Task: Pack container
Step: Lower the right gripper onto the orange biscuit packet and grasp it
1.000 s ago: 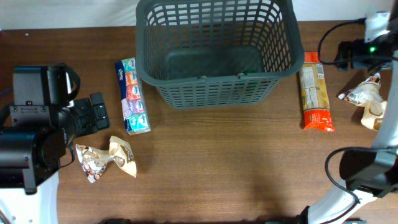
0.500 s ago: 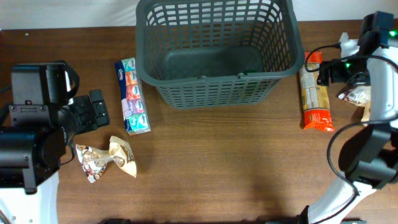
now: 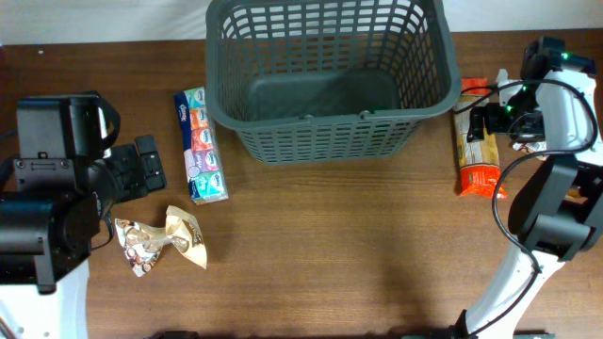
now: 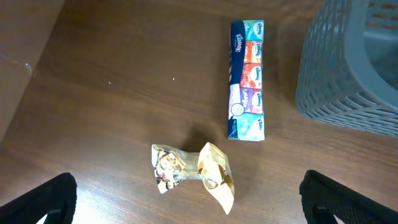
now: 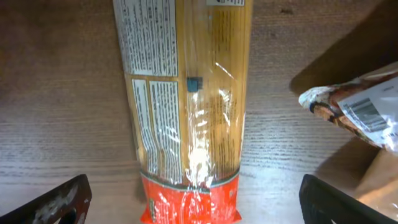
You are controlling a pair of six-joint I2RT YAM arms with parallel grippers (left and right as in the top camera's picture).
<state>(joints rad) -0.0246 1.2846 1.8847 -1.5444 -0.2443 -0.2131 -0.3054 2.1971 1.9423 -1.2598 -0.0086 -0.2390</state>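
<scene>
Both grippers gape wide, empty. The container (image 3: 325, 141) lies at nine o'clock of the right gripper (image 3: 482, 121) and two o'clock of the left gripper (image 3: 143, 169).

Print on spaghetti pack (image 5: 186, 112) unreadable

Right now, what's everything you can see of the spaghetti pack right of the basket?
The spaghetti pack is a long clear plastic sleeve, yellow strands showing through, with a white printed label panel and an orange-red near end. It lies flat on the wooden table, lengthwise beside the basket's right wall; contact there is unclear. The right fingers hover open above it, apparently not touching.
</scene>
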